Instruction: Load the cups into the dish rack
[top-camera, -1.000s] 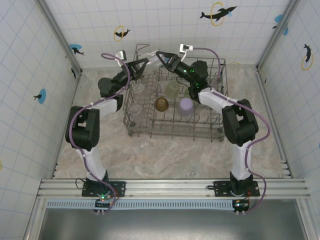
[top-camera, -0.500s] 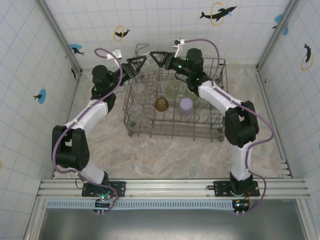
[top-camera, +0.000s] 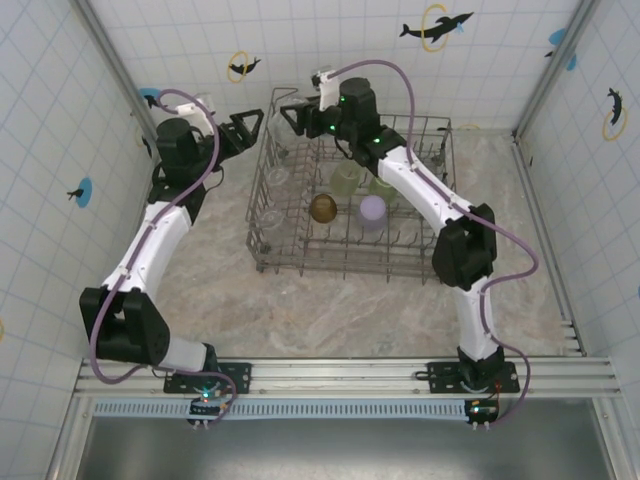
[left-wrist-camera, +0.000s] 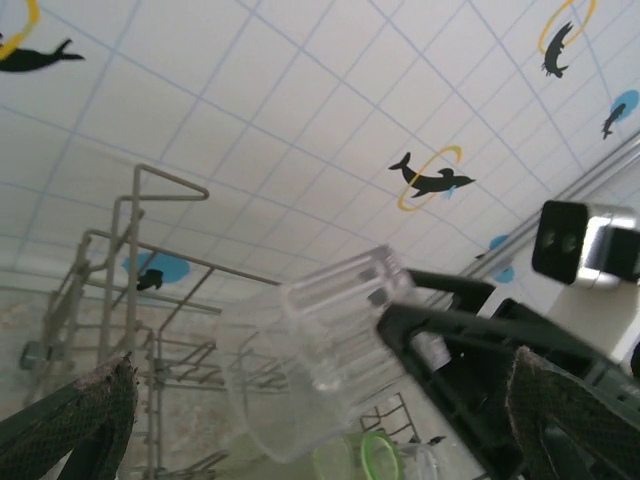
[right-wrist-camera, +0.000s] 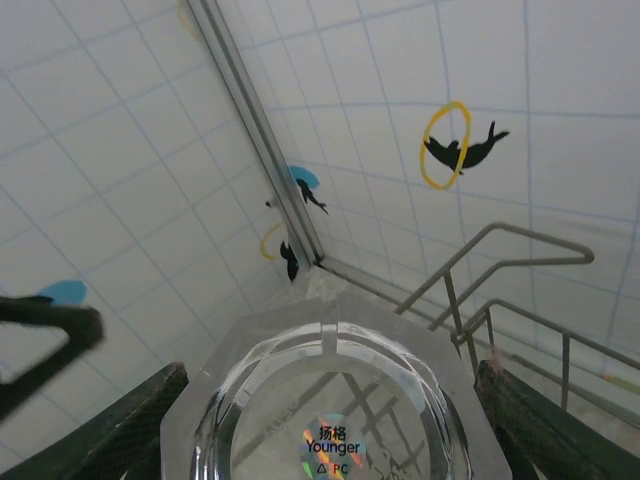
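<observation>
well, clear faceted cup (right-wrist-camera: 335, 400), label on base, between right fingers (right-wrist-camera: 115, 428).

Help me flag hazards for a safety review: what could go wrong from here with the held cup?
1. The right claw grips the clear cup near the dish rack's far-left corner; a slip could drop it outside the rack or onto the cups already loaded.
2. The open left claw sits close beside it and might knock the cup.
</observation>
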